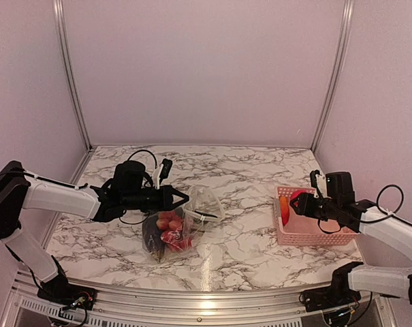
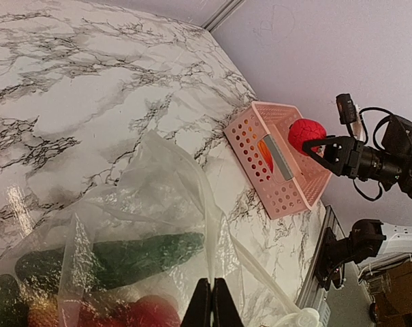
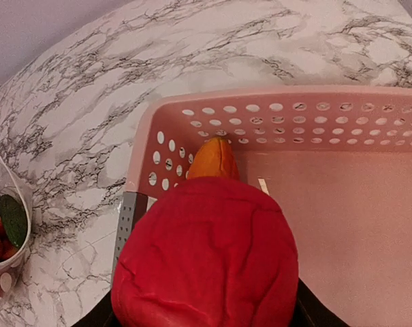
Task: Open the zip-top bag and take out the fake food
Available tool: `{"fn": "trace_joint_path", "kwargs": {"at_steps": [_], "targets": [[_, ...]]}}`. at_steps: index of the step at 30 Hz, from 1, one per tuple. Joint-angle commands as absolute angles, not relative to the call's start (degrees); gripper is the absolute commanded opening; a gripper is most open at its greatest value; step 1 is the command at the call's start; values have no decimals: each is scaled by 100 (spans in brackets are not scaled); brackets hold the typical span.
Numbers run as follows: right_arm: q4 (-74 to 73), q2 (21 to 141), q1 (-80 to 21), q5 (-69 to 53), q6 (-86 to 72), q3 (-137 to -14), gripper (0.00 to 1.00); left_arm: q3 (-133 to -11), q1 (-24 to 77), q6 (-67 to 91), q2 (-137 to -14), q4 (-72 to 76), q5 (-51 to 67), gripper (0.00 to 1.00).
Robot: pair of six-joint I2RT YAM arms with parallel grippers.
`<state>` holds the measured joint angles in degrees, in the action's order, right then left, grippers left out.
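The clear zip-top bag [image 1: 185, 221] lies open at the table's middle, with red pieces [image 1: 173, 231] and a dark piece [image 1: 153, 240] inside. In the left wrist view the bag [image 2: 158, 197] shows a dark green cucumber [image 2: 117, 259] and a red piece [image 2: 148, 310]. My left gripper [image 1: 182, 199] [image 2: 212, 303] is shut on the bag's rim. My right gripper [image 1: 301, 203] is opening around a red fake food piece [image 1: 297, 198] [image 3: 209, 255] above the pink basket [image 1: 313, 231] [image 3: 342, 204]. An orange piece [image 3: 214, 158] lies in the basket.
The pink slotted basket [image 2: 287, 184] stands at the right of the marble table. Metal frame posts [image 1: 69, 75] and pale walls close the back and sides. A metal rail [image 1: 206, 300] runs along the near edge.
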<state>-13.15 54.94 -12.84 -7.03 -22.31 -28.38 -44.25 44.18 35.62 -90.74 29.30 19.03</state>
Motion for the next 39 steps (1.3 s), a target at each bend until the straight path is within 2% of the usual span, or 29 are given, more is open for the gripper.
{"fn": "trace_joint_path", "kwargs": {"at_steps": [1,7,13,17,25,30,34,39], "targets": [[-1220,5722,-1137,-578,-2167,-2705,58,-4582,4386,3560,-9144,2979,1926,0],[-901,6091,-1090,-456,-2235,-2529,69,-4599,4385,3537,-9167,2988,1938,0],[-953,6355,-1094,-304,-2145,-2674,89,-4579,4385,3524,-9149,3000,1926,0],[-1345,6602,-1090,-34,-2192,-2960,98,-4553,4384,3527,-9134,3024,1926,0],[-2528,6539,-1085,643,-2704,-3858,99,-4574,4379,3545,-9180,3101,1973,0],[-2453,5997,-1090,596,-2372,-4092,99,-4570,4374,3557,-9223,3149,1982,0],[-2360,5862,-1090,104,-1942,-4314,99,-4579,4371,3567,-9232,3172,1995,0],[-1810,5916,-1098,-1527,-1550,-4533,99,-4553,4376,3565,-9195,3171,2002,0]]}}
